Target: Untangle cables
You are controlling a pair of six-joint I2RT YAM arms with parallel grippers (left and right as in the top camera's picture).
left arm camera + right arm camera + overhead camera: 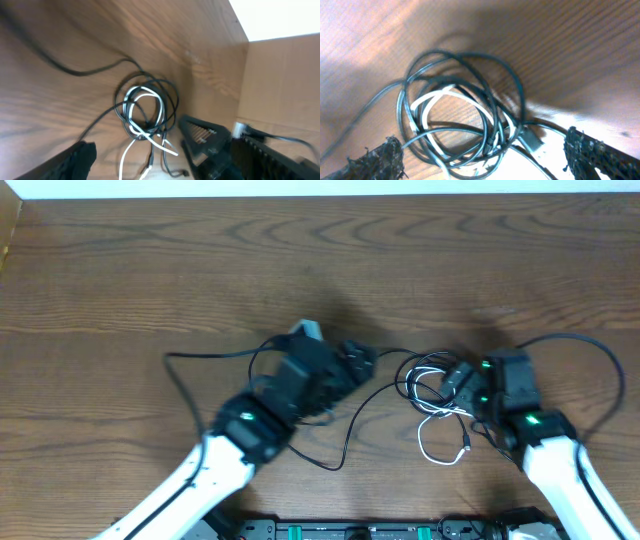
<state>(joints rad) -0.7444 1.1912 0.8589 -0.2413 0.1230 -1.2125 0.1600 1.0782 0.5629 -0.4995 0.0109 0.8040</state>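
Observation:
The cables point(432, 385) lie bunched on the table's middle right, two black cords coiled with a white one. The white cable point(440, 448) trails out toward the front. A black cable point(352, 430) runs from the bunch to the front left. My left gripper point(365, 363) is open just left of the bunch. In the left wrist view the bunch point(145, 112) lies ahead of its spread fingers point(150, 170). My right gripper point(452, 385) is open at the bunch's right edge. In the right wrist view the coils point(465, 120) lie between its fingers point(490, 167), with nothing gripped.
The wooden table point(320, 270) stretches toward the back. A thin black cord point(200, 355) runs left of the left arm. A thick black arm wire point(600, 355) loops to the right of the right arm. A cardboard wall point(280, 80) shows in the left wrist view.

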